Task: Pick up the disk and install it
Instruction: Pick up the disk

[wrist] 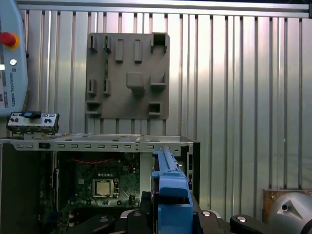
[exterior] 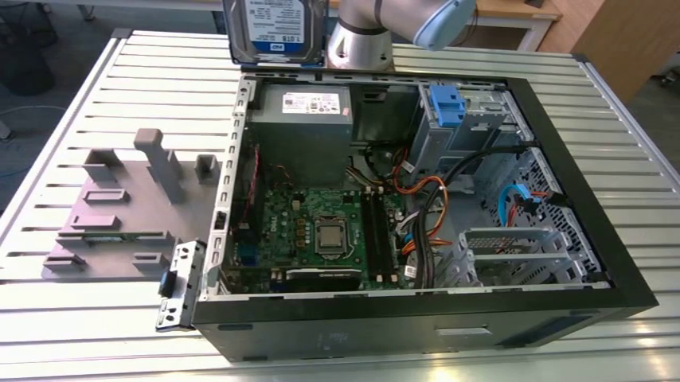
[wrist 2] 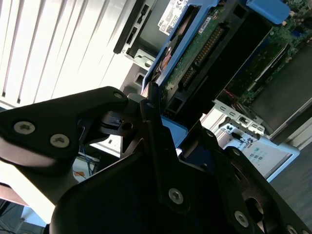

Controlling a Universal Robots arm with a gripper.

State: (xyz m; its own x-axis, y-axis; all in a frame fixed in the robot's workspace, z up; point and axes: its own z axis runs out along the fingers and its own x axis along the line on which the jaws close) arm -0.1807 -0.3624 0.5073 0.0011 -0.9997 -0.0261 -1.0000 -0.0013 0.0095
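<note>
Disk [exterior: 274, 28]: silver drive in a blue bracket, hanging upright in the air over the power-supply [exterior: 302, 111] end of the open computer case [exterior: 425, 314], with its label facing the exterior view.
Pincer [wrist 2: 163, 114]: pinching the disk by one end of its bracket.
Grey moulded tray [exterior: 117, 215]: lying on the slatted desk [exterior: 64, 334], just beside the case at the exterior view's left.

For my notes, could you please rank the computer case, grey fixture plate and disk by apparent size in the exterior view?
Largest first:
computer case
grey fixture plate
disk, partly cut off at the picture's top
</note>
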